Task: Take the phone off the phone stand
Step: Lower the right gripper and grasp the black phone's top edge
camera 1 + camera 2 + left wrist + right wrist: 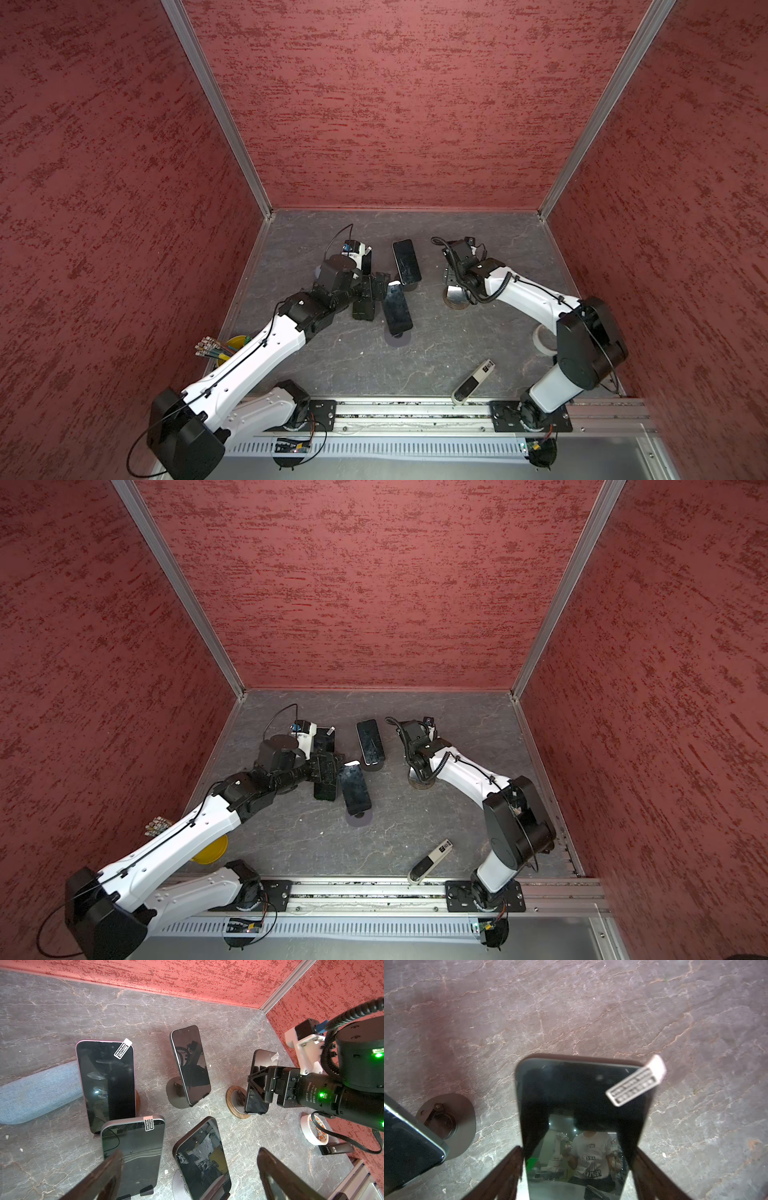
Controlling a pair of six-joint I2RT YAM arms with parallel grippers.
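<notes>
Five dark-screened phones are propped on the grey marbled worktop.

1. Phone: it has a white sticker tab at one top corner. It leans upright on the phone stand with the wood-ringed round base and has not been lifted off.
2. Right tool: it is directly over the phone stand. One finger lies against each long edge of the phone, pinching it across its width.
3. Left tool: it is well apart from the phone stand, on the left arm's side. Its fingers are spread wide and hold nothing.
4. Other phones: all four are on the left arm's side of the phone stand. The nearest phone stands just beside it on a dark round base.
5. Tape roll: white, lying flat near the phone stand, toward the right arm's base.
6. Handheld device: grey and white, well apart from the phone stand, by the front rail.
7. Cup of pencils: yellow, farthest from the phone stand, beyond the left arm.
</notes>
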